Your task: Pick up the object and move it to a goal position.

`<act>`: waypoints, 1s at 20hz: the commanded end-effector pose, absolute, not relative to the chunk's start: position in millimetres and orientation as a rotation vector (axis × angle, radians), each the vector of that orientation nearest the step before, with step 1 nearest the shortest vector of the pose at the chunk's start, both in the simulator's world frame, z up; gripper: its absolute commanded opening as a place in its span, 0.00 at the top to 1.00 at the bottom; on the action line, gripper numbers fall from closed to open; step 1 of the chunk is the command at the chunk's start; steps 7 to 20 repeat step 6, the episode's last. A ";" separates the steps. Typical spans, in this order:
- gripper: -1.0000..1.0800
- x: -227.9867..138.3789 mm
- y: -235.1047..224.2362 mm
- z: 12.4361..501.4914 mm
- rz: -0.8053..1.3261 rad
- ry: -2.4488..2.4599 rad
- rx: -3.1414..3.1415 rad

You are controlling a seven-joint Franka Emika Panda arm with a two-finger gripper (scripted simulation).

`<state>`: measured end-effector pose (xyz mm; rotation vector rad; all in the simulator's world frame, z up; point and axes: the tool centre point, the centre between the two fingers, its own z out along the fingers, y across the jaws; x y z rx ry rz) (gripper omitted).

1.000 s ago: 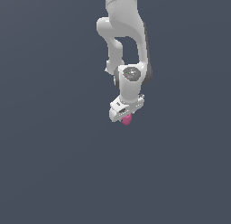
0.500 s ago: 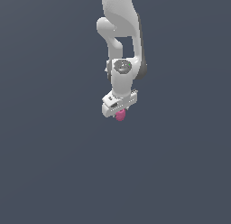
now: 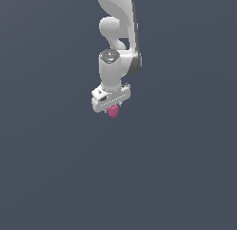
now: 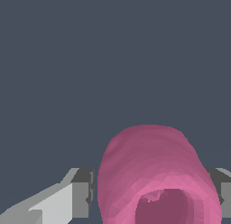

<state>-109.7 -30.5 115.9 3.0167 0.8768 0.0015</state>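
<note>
The object (image 3: 113, 111) is a small magenta-pink rounded blob that pokes out just below the white gripper (image 3: 112, 108) in the exterior view. My gripper hangs from the white arm and is shut on the object. In the wrist view the object (image 4: 153, 173) looks large, pink and rounded with a hollow at its near end, and a grey finger (image 4: 83, 193) presses against each side of it. The fingertips themselves are mostly hidden by the gripper body in the exterior view.
Only a flat, dark grey-blue background surrounds the arm (image 3: 118, 34) in both views. No other objects, edges or goal marker show.
The arm has swung toward the exterior view's left and the wrist has turned, carrying the pink object along in the shut gripper.
</note>
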 end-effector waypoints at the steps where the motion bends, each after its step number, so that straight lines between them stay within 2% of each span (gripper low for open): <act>1: 1.00 -112.6 -37.9 120.8 0.001 0.879 3.017; 20: 1.00 -113.1 -42.5 123.4 0.000 0.879 3.016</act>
